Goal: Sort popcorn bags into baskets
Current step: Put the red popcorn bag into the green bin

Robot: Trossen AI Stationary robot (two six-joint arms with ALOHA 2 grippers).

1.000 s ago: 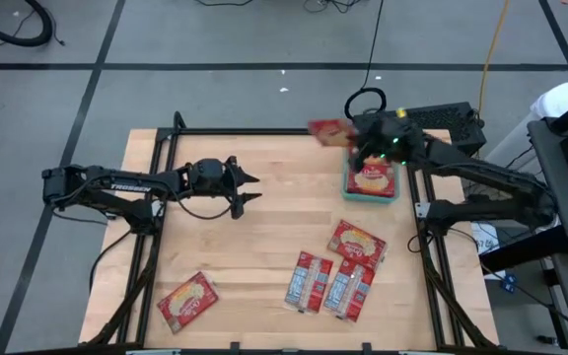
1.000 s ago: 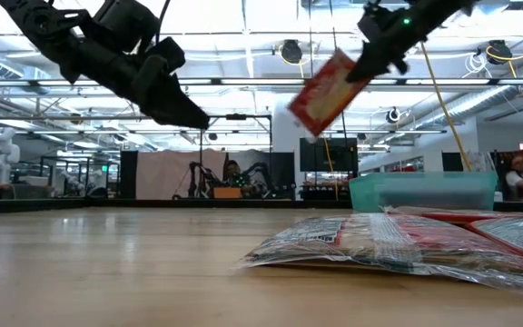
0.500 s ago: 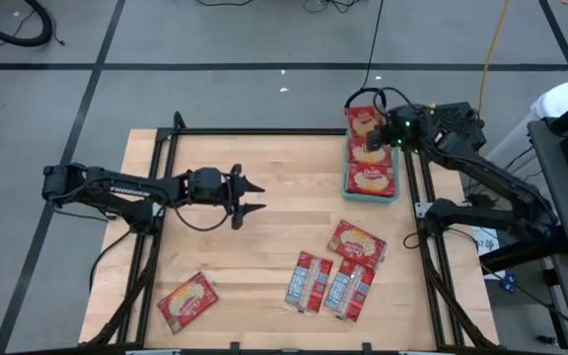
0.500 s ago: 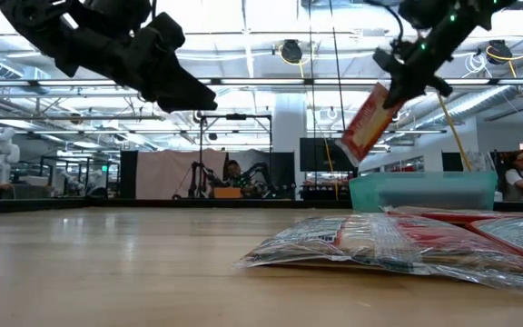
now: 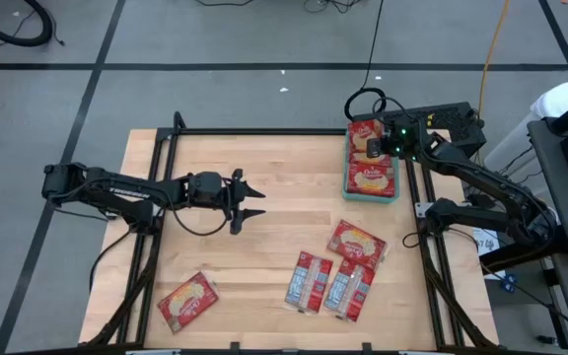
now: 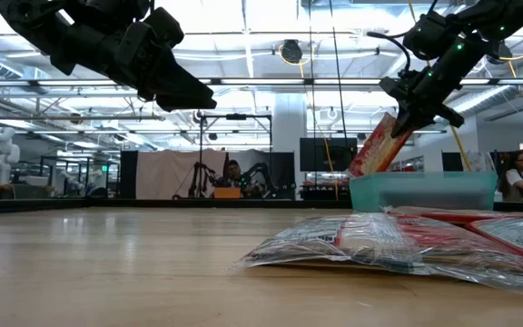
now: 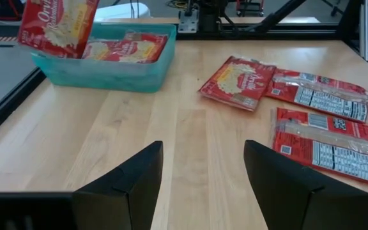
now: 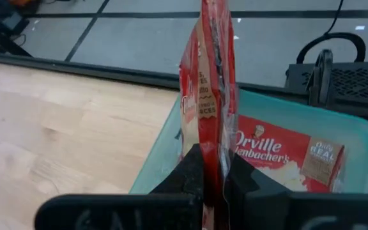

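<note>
1. high view: i see my right pincer (image 5: 381,141) over the far end of the green basket (image 5: 371,193), at the far right of the surface (image 5: 264,237). it holds one popcorn bag (image 5: 364,139) by an edge. i think i hold it there so it can drop in next to the two bags already lying in the basket (image 5: 373,178). my left pincer (image 5: 249,200) waits over the middle left of the surface, with nothing in it. four bags lie loose: one near the left front (image 5: 186,301), one picture side up (image 5: 356,243) and two label side up (image 5: 310,281) (image 5: 348,289) at the right front.

2. low view: the held bag (image 6: 376,145) hangs tilted, its low end just behind the basket wall (image 6: 422,192). i cannot tell if it touches the bottom. the left pincer (image 6: 193,94) is up high, well off the wood.

3. left wrist view: my left fingers (image 7: 130,185) stand wide apart and touch nothing. past them i see the basket (image 7: 104,71), the hanging bag (image 7: 56,25) at one end of it, and loose bags (image 7: 238,82) on the wood.

4. right wrist view: my right fingers (image 8: 193,169) are squeezed tight on the thin edge of the bag (image 8: 209,89). the bag stands on its edge above the basket (image 8: 165,160), and one of the other bags (image 8: 280,153) lies flat inside.
</note>
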